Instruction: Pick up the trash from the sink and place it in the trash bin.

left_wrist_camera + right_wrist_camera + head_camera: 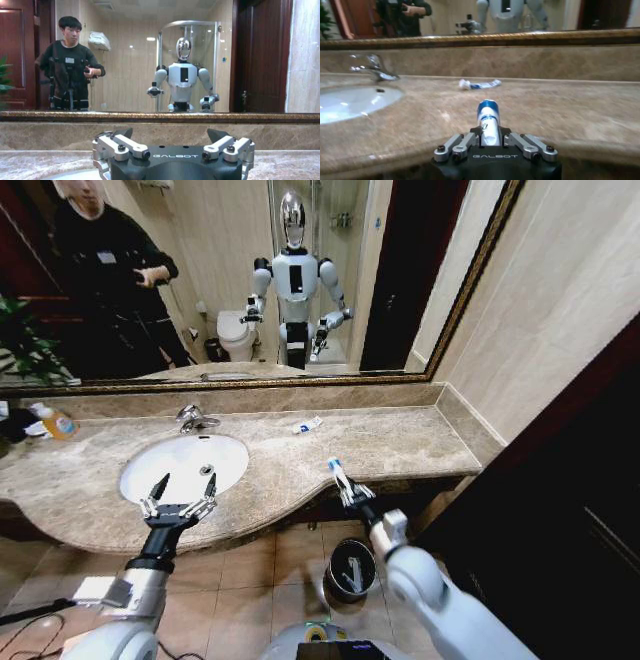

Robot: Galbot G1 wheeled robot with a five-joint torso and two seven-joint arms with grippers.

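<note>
While its metal fingers pinch a slim white tube with a blue end, the right gripper sits right of the glossy oval sink; left gripper, jaws spread, at the sink's front rim; round black trash bin on tiles below the sink's marble counter.

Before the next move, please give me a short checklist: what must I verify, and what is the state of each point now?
1. Right gripper shut on the white tube with blue end: ok.
2. Left gripper open above the sink: ok.
3. Trash bin on the floor under the counter edge, mouth uncovered: ok.
4. Held tube over the bin: not ok, it is over the counter.
5. Sink free of trash: cannot tell.
6. Another tube lies on the counter: not ok.
</note>
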